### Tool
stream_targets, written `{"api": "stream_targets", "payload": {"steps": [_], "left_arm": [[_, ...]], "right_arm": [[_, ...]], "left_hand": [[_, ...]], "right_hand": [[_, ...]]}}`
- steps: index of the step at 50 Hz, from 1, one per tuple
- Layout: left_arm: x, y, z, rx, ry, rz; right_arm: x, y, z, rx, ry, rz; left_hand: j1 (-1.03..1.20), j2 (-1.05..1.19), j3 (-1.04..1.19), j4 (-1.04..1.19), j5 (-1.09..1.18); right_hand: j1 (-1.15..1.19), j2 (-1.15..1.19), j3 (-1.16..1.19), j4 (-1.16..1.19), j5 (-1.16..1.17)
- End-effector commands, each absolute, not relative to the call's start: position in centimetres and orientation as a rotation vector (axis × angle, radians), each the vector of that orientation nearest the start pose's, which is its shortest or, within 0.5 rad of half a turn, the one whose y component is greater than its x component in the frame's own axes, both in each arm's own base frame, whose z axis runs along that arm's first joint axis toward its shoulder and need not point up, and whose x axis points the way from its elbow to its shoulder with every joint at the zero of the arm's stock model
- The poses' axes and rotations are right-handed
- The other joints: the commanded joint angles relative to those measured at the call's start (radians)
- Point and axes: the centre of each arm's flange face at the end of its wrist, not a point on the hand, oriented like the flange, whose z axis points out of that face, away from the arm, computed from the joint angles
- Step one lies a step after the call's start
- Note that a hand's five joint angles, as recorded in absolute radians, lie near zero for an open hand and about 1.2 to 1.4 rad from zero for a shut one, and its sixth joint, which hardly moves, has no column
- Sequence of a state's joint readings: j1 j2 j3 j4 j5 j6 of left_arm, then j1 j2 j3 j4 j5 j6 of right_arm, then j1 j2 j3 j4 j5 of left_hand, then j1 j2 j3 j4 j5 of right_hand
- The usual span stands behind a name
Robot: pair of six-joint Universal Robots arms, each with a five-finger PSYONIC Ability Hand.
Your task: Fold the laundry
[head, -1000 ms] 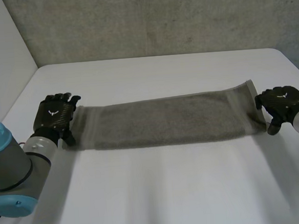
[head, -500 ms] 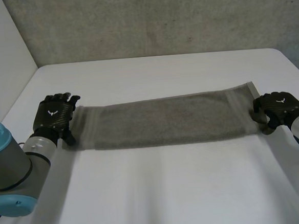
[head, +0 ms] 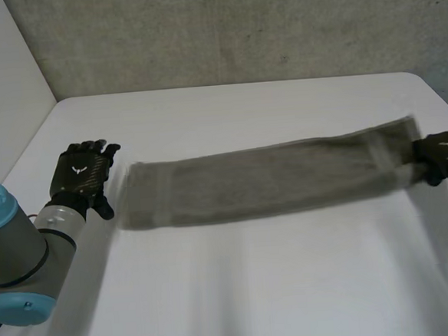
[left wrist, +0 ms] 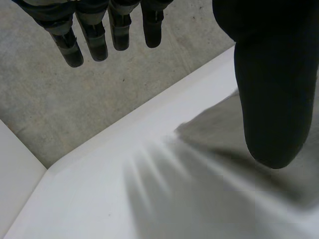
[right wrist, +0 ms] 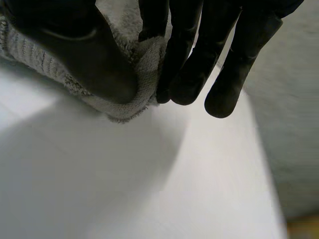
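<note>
Towel [head: 263, 179] farther right, in right hand [head: 442, 153]

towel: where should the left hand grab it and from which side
Grip the short end nearest the left hand, at a corner, coming in from the robot's left, low along the table. The towel lies flat as a long strip and the right hand pinches the opposite end, so this end is free. The left hand is open beside it, not touching.

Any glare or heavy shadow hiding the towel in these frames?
Head view: even light, no glare on the table; the towel casts only a faint shadow along its near edge. Right wrist view: the right hand pinches the towel end, thumb covering part.
</note>
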State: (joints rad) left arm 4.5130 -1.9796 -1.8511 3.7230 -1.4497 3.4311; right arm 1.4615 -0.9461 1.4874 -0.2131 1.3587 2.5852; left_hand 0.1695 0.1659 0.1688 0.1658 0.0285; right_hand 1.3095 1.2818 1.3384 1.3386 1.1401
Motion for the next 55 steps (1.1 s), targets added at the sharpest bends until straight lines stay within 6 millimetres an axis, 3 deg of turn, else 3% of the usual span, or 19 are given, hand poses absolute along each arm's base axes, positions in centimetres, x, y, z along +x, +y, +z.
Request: {"api": "stream_targets", "payload": {"steps": [1,4,6,7,8,9,11,12,14,15,16,17,19,20,22,32,41,47,55], "left_arm": [[-20.7,-30.8,14.6,0.693,2.252,-2.124],[-20.7,-30.8,14.6,0.691,2.252,-2.123],[-20.8,-30.7,14.6,0.693,2.252,-2.124],[-20.8,-30.7,14.6,0.695,2.252,-2.124],[-20.9,-30.7,14.6,0.697,2.252,-2.125],[-20.9,-30.7,14.6,0.697,2.252,-2.125],[-20.9,-30.6,14.6,0.699,2.254,-2.124],[-20.9,-30.6,14.6,0.699,2.254,-2.124],[-20.9,-30.5,14.5,0.7,2.258,-2.12],[-20.8,-30.4,14.5,0.701,2.261,-2.117],[-20.8,-30.4,14.5,0.701,2.261,-2.117],[-20.8,-30.4,14.5,0.701,2.261,-2.117],[-20.9,-30.4,14.6,0.7,2.256,-2.122],[-20.9,-30.4,14.6,0.7,2.256,-2.122],[-20.9,-30.4,14.6,0.7,2.256,-2.122],[-20.9,-30.5,14.6,0.7,2.246,-2.13],[-20.9,-30.5,14.5,0.701,2.245,-2.132],[-21.0,-30.5,14.5,0.705,2.245,-2.134],[-21.7,-29.9,14.7,0.733,2.242,-2.151]], "right_arm": [[5.4,-40.8,16.9,-0.955,2.853,-2.139],[5.8,-40.8,18.2,-1.138,2.841,-2.205],[9.3,-40.6,20.7,-1.179,2.68,-2.329],[9.4,-40.6,20.7,-1.179,2.678,-2.33],[12.5,-39.9,22.5,-1.207,2.536,-2.406],[12.5,-39.9,22.5,-1.207,2.535,-2.407],[18.9,-37.9,24.1,-1.302,2.279,-2.456],[19.0,-37.9,24.1,-1.303,2.277,-2.456],[25.4,-35.1,24.4,-1.42,2.053,-2.439],[25.5,-35.1,24.4,-1.42,2.052,-2.439],[28.7,-33.3,24.4,-1.468,1.945,-2.422],[28.7,-33.3,24.4,-1.468,1.944,-2.421],[34.6,-29.5,22.7,-1.577,1.776,-2.345],[34.6,-29.5,22.7,-1.577,1.775,-2.345],[38.4,-26.6,20.5,-1.647,1.69,-2.271],[43.2,-21.9,13.6,-1.801,1.622,-2.074],[44.0,-22.4,15.3,-1.753,1.609,-2.104],[43.8,-21.7,14.6,-1.775,1.614,-2.025],[43.1,-20.1,13.6,-1.842,1.573,-1.834]], "left_hand": [[0.005,0.009,0.006,0.009,-0.029],[0.005,0.009,0.006,0.009,-0.029],[0.005,0.009,0.006,0.009,-0.029],[0.005,0.009,0.006,0.009,-0.029],[0.005,0.009,0.006,0.009,-0.029],[0.005,0.009,0.006,0.009,-0.029],[0.005,0.009,0.006,0.009,-0.029],[0.005,0.009,0.006,0.009,-0.029],[0.005,0.009,0.006,0.009,-0.029],[0.005,0.009,0.006,0.009,-0.029],[0.005,0.009,0.006,0.009,-0.029],[0.005,0.009,0.006,0.009,-0.029],[0.005,0.009,0.006,0.009,-0.029],[0.005,0.009,0.006,0.009,-0.029],[0.005,0.009,0.006,0.009,-0.029],[0.005,0.009,0.006,0.009,-0.029],[0.005,0.009,0.006,0.009,-0.029],[0.005,0.009,0.006,0.009,-0.029],[0.005,0.009,0.006,0.009,-0.029]], "right_hand": [[0.087,0.114,0.058,0.058,0.082],[0.087,0.114,0.058,0.058,0.082],[0.087,0.114,0.058,0.058,0.082],[0.087,0.114,0.058,0.058,0.082],[0.087,0.114,0.058,0.058,0.082],[0.087,0.114,0.058,0.058,0.082],[0.087,0.114,0.058,0.058,0.082],[0.087,0.114,0.058,0.058,0.082],[0.087,0.114,0.058,0.058,0.082],[0.087,0.114,0.058,0.058,0.082],[0.087,0.114,0.058,0.058,0.082],[0.087,0.114,0.058,0.058,0.082],[0.087,0.114,0.058,0.058,0.082],[0.087,0.114,0.058,0.058,0.082],[0.087,0.114,0.058,0.058,0.082],[0.087,0.114,0.058,0.058,0.082],[0.087,0.114,0.058,0.058,0.082],[0.087,0.114,0.058,0.058,0.082],[-0.676,-0.648,-0.704,-0.705,-0.681]]}}
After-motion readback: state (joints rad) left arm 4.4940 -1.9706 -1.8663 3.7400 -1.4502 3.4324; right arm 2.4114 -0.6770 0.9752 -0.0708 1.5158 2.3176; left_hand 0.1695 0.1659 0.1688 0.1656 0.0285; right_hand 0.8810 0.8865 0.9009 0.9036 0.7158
